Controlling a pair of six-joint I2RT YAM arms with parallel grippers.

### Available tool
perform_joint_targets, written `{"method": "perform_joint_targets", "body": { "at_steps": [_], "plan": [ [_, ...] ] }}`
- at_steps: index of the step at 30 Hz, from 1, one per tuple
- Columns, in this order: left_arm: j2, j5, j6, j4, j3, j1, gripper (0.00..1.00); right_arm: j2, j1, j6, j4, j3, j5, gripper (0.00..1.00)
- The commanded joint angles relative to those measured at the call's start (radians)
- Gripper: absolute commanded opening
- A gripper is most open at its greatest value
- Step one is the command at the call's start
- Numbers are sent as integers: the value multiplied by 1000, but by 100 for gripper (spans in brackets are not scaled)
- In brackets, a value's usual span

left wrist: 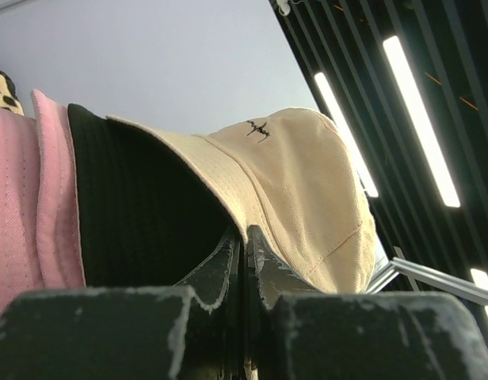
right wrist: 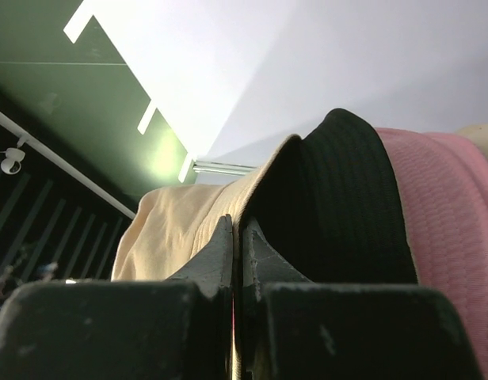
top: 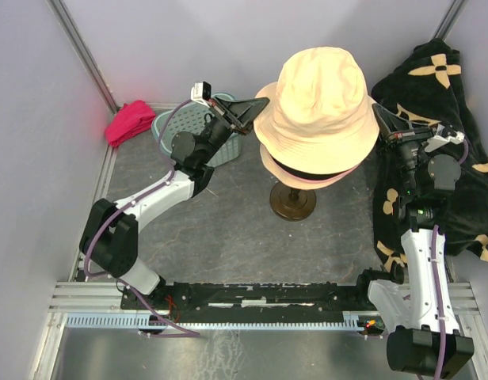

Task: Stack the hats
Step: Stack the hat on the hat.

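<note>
Hat stand [top: 292, 202] is standing mid-way across the grey table [top: 228, 229]. Hats are sitting stacked on top of the stand. The cream bucket hat [top: 319, 95] is uppermost, w/ a black hat [left wrist: 141, 214] under it and a pink hat [left wrist: 22, 206] below that. Another pale brim [top: 268, 161] is peeking out at the bottom.

L gripper [top: 256, 111] is reaching in from the stand's left, jaws pressed nearly together & pinching the cream bucket hat's brim edge. R gripper [top: 380, 120] is coming in from the stand's right, jaws likewise narrow, w/ the same brim clamped btwn them.

Further back, left of the stand, a teal basket [top: 169, 127] is sitting behind the L gripper, w/ a magenta cloth [top: 129, 121] lying just past it. Back right of the stand, a black cloth w/ beige flower marks [top: 434, 79] is lying draped along the wall.
</note>
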Motion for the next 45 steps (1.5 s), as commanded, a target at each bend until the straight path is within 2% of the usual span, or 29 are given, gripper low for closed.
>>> {"method": "perform_joint_targets", "body": {
  "at_steps": [1, 18, 25, 33, 38, 40, 45],
  "plan": [
    [19, 17, -23, 54, 49, 15, 3, -9, -34, -66, -25, -28, 20, 1],
    [32, 19, -26, 83, -107, 43, 3, 49, -41, -233, -138, -46, -5, 2],
    [50, 2, -31, 109, -157, 68, 3, 56, -41, -237, -112, -128, -21, 2],
    [79, -1, -39, 125, -155, 82, 3, 86, -43, -237, -66, -185, -22, 2],
    [109, 21, -72, 164, -107, 81, 3, 108, -45, -246, -54, -114, -17, 2],
    [117, 33, -80, 177, -89, 79, 3, 118, -47, -249, -48, -81, -18, 5],
    [112, 50, -77, 179, -79, 76, 3, 136, -48, -240, -19, -28, -26, 22]
  ]
}}
